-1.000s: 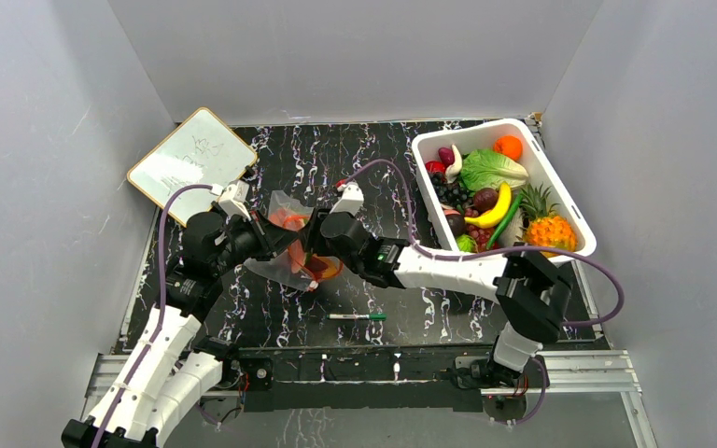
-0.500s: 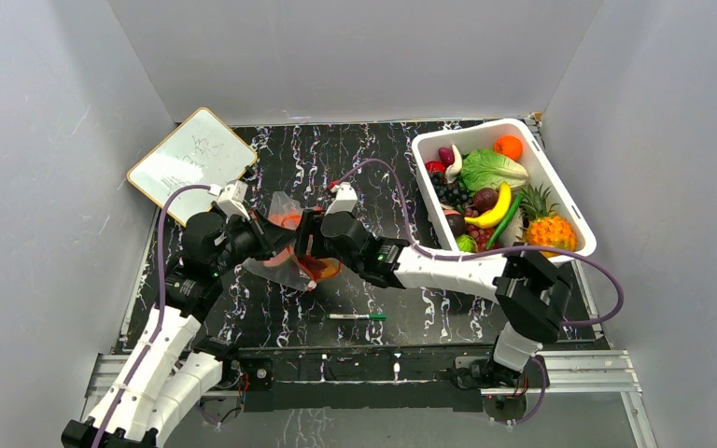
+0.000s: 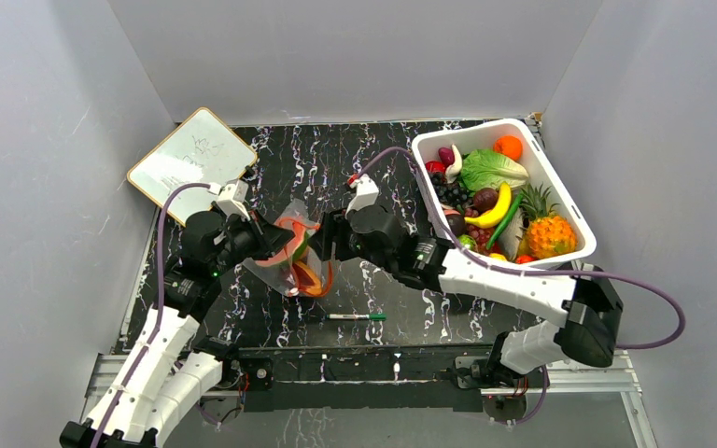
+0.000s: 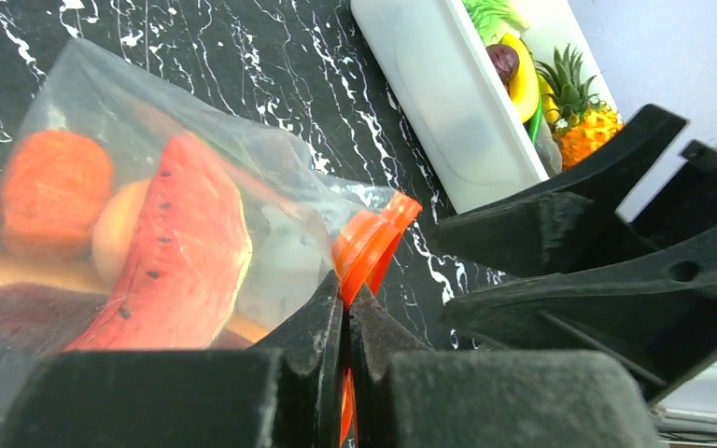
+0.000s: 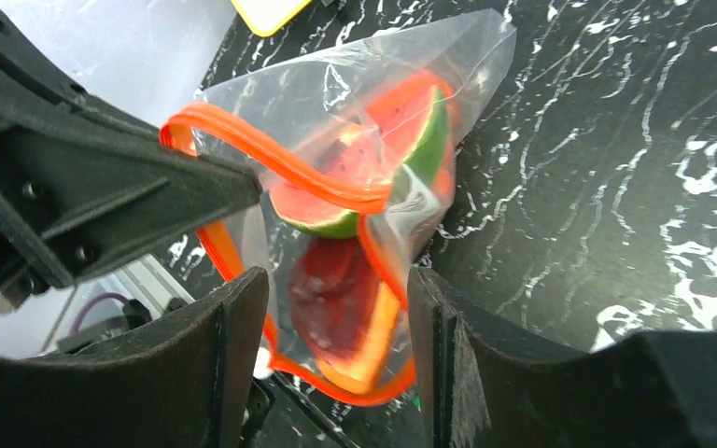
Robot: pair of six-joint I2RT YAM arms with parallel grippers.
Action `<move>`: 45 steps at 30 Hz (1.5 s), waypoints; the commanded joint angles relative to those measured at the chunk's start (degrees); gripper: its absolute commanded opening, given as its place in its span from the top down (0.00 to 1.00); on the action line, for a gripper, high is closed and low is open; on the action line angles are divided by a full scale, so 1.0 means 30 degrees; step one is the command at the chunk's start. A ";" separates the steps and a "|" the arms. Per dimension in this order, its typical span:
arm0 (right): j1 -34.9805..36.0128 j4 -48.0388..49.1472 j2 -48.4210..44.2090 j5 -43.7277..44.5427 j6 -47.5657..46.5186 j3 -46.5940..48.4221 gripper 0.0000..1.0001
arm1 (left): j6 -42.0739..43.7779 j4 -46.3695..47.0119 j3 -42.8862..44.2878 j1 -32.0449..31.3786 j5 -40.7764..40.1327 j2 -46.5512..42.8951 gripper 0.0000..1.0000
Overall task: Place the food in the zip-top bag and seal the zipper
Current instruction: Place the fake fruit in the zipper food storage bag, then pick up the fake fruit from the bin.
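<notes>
Roughly halfway, we judge: plastic toy food [image 4: 177,252] inside clear crinkly zip-top bag [image 3: 289,252]; orange-red zipper strip [image 5: 280,161] gapes unsealed, left gripper [image 4: 345,308] pinching it, right gripper [image 5: 336,280] spread, empty.

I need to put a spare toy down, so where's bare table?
Far strip of table between the whiteboard and the white tub is bare; so is the near patch left of the pen. Crowded: centre, where the left claw and right claw flank the bag, and the full tub.

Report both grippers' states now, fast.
Left gripper: shut, pinching the zipper of the zip-top bag.
Right gripper: open, holding nothing.
</notes>
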 commanded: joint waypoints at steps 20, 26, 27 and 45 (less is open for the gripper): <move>-0.6914 -0.7625 -0.2192 0.3256 -0.4559 0.3000 0.56 | 0.6026 0.0409 -0.1427 0.0022 0.1205 -0.2042 1.00; -1.0345 -0.8133 -0.1842 0.3758 -0.4542 0.3099 0.57 | 0.6400 0.0552 -0.1682 0.0012 0.1264 -0.2239 1.00; -1.0844 -0.8063 -0.1813 0.3763 -0.4646 0.3007 0.57 | 0.6453 0.0548 -0.1693 -0.0003 0.1293 -0.2254 1.00; -1.6619 -0.6943 -0.1348 0.1324 -0.1160 -0.0661 0.59 | 0.6706 0.0509 -0.1723 0.0012 0.1639 -0.2301 1.00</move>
